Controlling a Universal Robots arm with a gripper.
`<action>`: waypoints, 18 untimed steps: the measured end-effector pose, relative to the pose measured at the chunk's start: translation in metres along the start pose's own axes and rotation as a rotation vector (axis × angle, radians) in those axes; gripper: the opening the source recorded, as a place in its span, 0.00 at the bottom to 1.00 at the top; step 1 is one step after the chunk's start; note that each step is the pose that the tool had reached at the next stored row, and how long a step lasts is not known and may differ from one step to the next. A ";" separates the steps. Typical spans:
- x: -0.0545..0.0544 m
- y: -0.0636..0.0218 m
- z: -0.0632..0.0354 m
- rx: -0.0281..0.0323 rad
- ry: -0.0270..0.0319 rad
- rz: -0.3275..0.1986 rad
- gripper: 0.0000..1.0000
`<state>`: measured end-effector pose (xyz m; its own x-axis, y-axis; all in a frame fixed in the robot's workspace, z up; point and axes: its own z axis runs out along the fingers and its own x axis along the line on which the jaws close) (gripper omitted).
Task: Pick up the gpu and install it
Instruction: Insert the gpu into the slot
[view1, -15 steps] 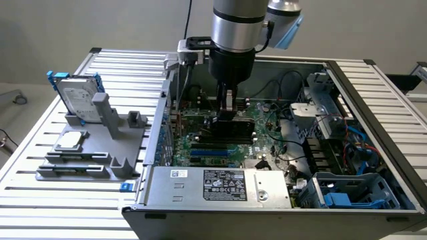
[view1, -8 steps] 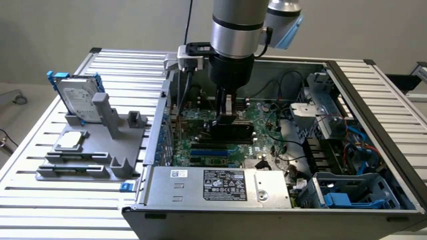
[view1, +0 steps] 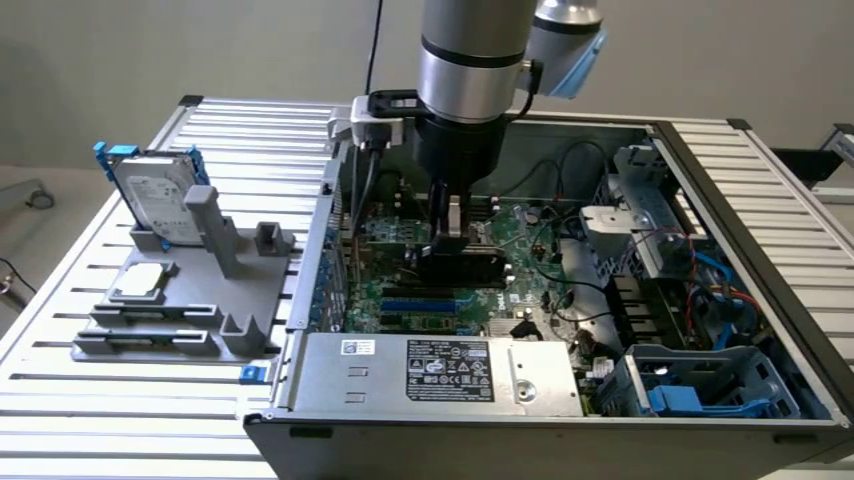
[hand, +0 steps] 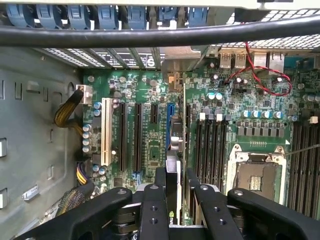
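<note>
End effector (view1: 450, 242) clamps gpu (view1: 467, 268) upright inside open PC case (view1: 534, 445) — slatted aluminium worktop (view1: 120, 410), grey parts holder (view1: 174, 330) at case's 9 o'clock, plain grey wall (view1: 200, 50).

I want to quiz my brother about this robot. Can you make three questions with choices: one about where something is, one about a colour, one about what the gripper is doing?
1. Where is the gpu?
A) on the grey stand
B) inside the open computer case
C) on the floor

2. What colour is the hard drive's frame?
A) red
B) yellow
C) blue

3. What is the gripper doing?
A) shut on the gpu
B) open and empty
C) shut on the hard drive

Answers:
1 B, it hangs over the motherboard.
2 C, blue shows at the drive's edges.
3 A, it clamps the black card.
</note>
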<state>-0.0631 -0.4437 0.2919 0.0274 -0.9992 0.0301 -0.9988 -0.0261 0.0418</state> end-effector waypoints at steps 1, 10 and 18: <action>0.000 0.0001 0.0000 0.0000 0.0000 0.000 0.27; 0.001 0.0095 0.0036 0.0006 -0.0020 0.004 0.27; 0.003 0.0104 0.0091 0.0003 -0.0032 0.013 0.27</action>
<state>-0.0738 -0.4471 0.2834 0.0143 -0.9995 0.0274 -0.9991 -0.0132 0.0411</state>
